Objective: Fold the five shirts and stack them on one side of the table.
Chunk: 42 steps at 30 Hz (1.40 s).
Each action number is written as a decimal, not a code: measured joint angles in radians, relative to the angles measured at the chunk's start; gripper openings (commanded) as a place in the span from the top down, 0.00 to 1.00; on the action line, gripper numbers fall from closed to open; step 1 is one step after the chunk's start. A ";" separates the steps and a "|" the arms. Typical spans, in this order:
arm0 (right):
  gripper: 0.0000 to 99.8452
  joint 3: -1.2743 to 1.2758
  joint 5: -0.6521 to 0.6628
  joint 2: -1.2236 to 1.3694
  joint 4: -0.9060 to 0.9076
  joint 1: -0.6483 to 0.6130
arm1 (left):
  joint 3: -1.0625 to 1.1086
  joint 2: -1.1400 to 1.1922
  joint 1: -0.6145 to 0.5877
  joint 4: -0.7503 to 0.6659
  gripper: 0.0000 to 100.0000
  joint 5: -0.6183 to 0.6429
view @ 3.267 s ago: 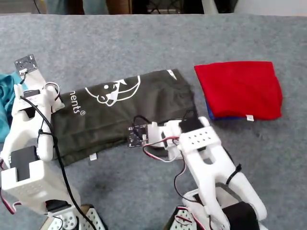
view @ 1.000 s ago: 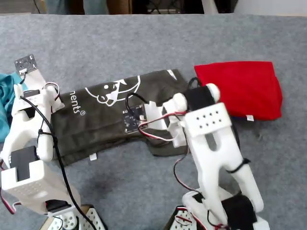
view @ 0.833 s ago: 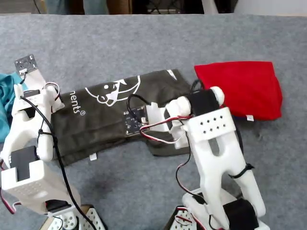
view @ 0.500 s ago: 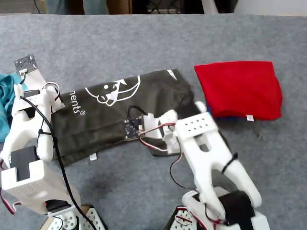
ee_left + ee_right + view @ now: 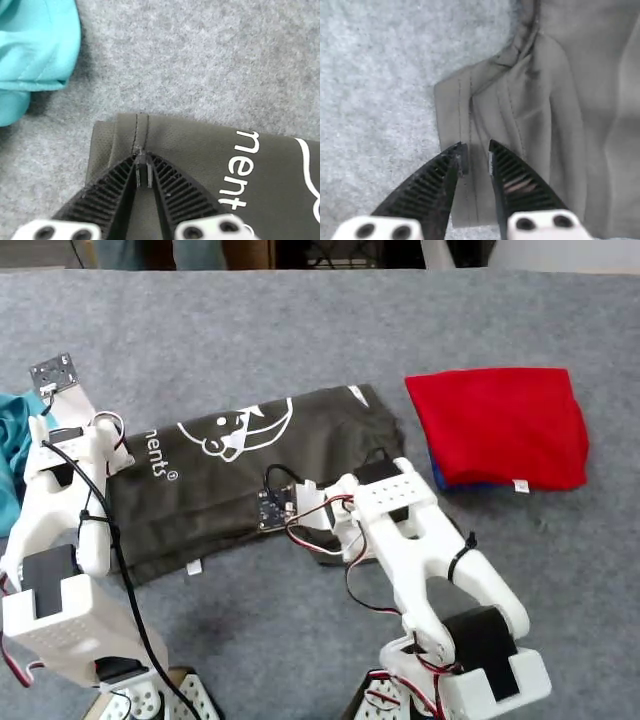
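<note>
Olive shirt (image 5: 250, 465) lies flat in the middle of the tabletop (image 5: 300, 330). Its long axis runs from the left edge toward the right edge, and the right end is angled slightly toward the far edge. It appears partly folded lengthwise, with the printed side up.

Left gripper (image 5: 143, 167) is clamped on the hem at the shirt's left end. The jaws meet on the seam, just inside the corner.

Right gripper (image 5: 475, 152) sits over the shirt's near-right end, where a loose sleeve flap projects toward the near edge. Its jaws stand a narrow gap apart, with the tips down on the flap's stitched hem. No cloth is pinched.

The coming fold probably depends on this flap. It lies directly under the right gripper, and the bulk of the shirt extends from there toward the far and left edges.

Red shirt (image 5: 495, 425) lies folded near the right edge on top of a blue shirt (image 5: 436, 478), just beside the olive shirt's right end. The right arm is the nearer one to this stack.

Teal shirt (image 5: 12, 440) lies crumpled at the left edge, apart from the olive shirt.
</note>
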 measured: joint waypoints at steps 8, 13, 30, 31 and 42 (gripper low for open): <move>0.91 -0.034 0.000 0.009 -0.003 0.035 | 0.000 0.000 0.000 0.000 0.97 0.000; 0.88 -0.046 0.000 0.015 -0.018 0.037 | 0.000 0.000 0.000 0.000 0.97 0.000; 0.86 -0.118 0.000 0.204 -0.055 0.035 | 0.000 0.000 0.000 0.000 0.97 0.000; 0.86 -0.118 0.000 0.204 -0.061 0.035 | 0.000 0.000 0.000 0.000 0.97 0.000; 0.99 -0.132 -0.002 0.218 -0.106 0.066 | 0.000 0.000 0.000 0.000 0.97 0.000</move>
